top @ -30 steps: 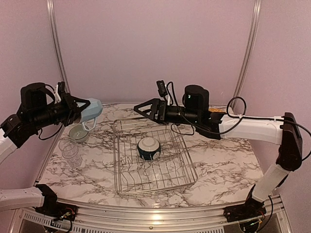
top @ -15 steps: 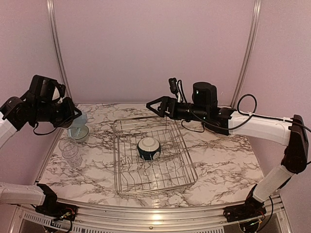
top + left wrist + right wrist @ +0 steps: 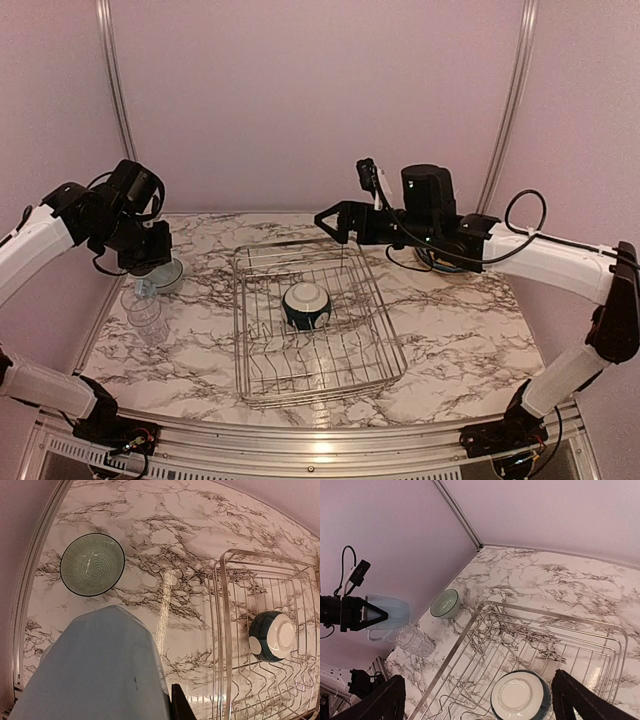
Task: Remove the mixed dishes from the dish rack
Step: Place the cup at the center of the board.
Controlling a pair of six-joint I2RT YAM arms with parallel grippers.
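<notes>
**Mug in my left grip, right jaws wide above the rack**

My left gripper is clenched on the light blue mug. I hold it at the left edge of the top view, above the marble table and outside the dish rack. In my left wrist view the mug fills the lower left of the frame. The grey-green bowl stands upright on the table in the upper left, apart from the rack. A clear glass is on the table near that bowl, lower in the top view; I cannot tell whether it stands or lies.

My right gripper is released, spread wide and empty, hovering over the rack's far edge near the upper centre of the top view. Its fingers show in the lower corners of my right wrist view. The dark-teal-and-white bowl is inside the rack, near its middle, its pale base showing.
</notes>
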